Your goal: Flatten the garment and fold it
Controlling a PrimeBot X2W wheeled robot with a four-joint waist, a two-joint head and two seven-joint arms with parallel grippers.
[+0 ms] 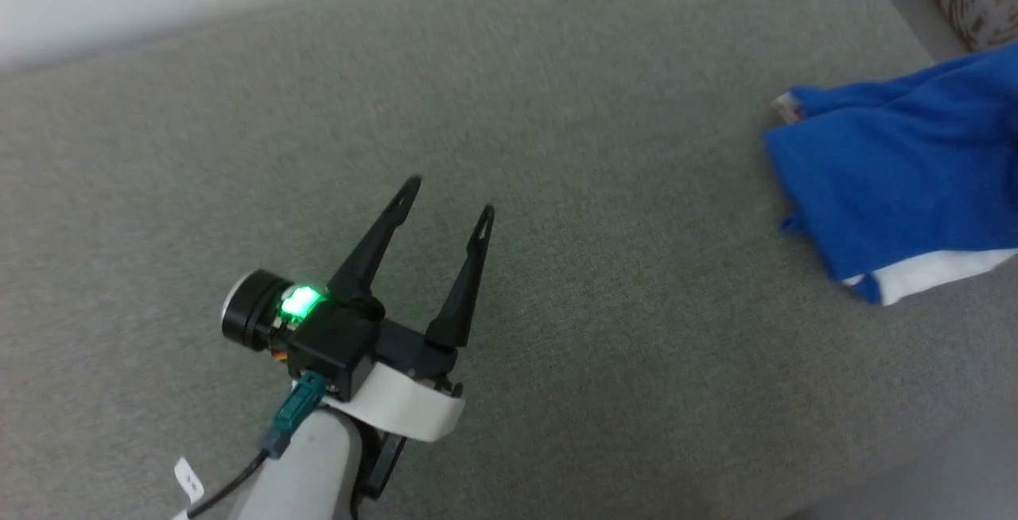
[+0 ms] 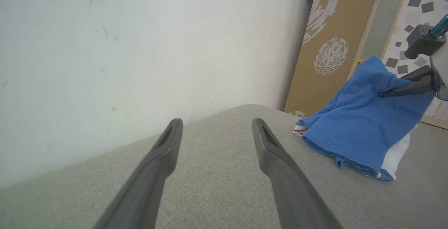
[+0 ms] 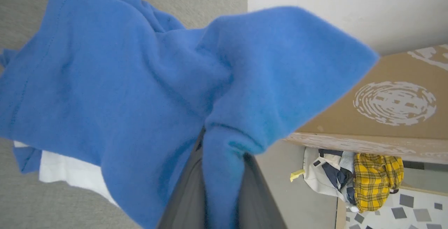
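Note:
The garment (image 1: pixel 899 178), a royal-blue shirt with a white part showing underneath, lies bunched at the right side of the grey padded surface (image 1: pixel 557 146). In the right wrist view, my right gripper (image 3: pixel 220 152) is shut on a fold of the garment (image 3: pixel 140 82), and blue cloth is pinched between its dark fingers (image 3: pixel 187 194). In the left wrist view, the right gripper (image 2: pixel 402 88) holds one part of the garment (image 2: pixel 360 131) raised while the rest sags onto the surface. A red-and-white striped trim (image 2: pixel 299 129) peeks out at its edge. My left gripper (image 1: pixel 450 198) hovers open and empty over bare surface, well to the left of the garment.
A white wall (image 2: pixel 140 47) borders the far side of the surface. A brown cardboard panel (image 2: pixel 332 47) with white prints leans behind the garment. A pile of clothes, one of them yellow plaid (image 3: pixel 374 176), lies on the floor beyond the surface's right edge.

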